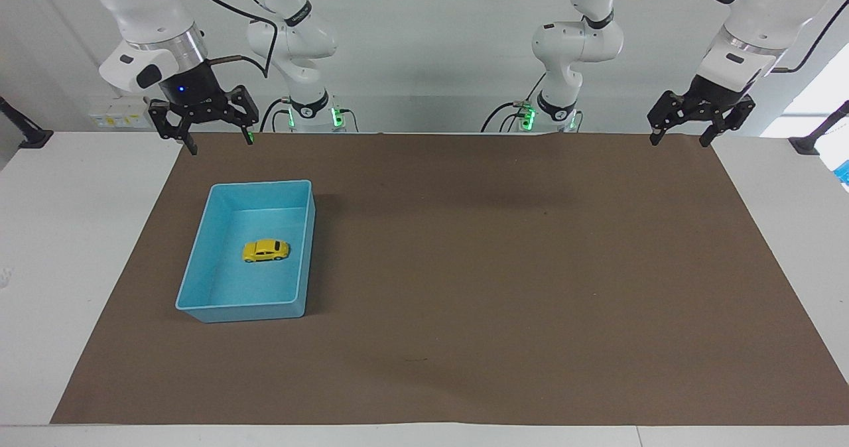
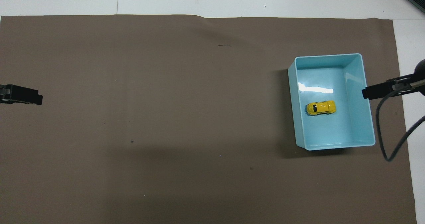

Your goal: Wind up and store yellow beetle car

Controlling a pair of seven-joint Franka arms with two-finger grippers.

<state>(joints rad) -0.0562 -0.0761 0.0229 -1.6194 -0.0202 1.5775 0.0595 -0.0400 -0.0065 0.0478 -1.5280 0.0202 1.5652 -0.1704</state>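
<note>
The yellow beetle car point(image 1: 265, 251) point(image 2: 321, 107) rests on its wheels on the floor of the blue bin point(image 1: 245, 311) point(image 2: 335, 146), free of both grippers. My right gripper point(image 1: 221, 143) point(image 2: 375, 91) hangs open and empty high above the bin's side at the right arm's end, clear of the bin's rim. Over the middle of the mat's side at the left arm's end, my left gripper point(image 1: 680, 140) point(image 2: 30, 97) waits, raised, open and empty.
A brown mat point(image 1: 504, 268) covers most of the white table point(image 1: 73, 235). The bin stands on it toward the right arm's end. A cable point(image 2: 385, 144) hangs from the right wrist beside the bin.
</note>
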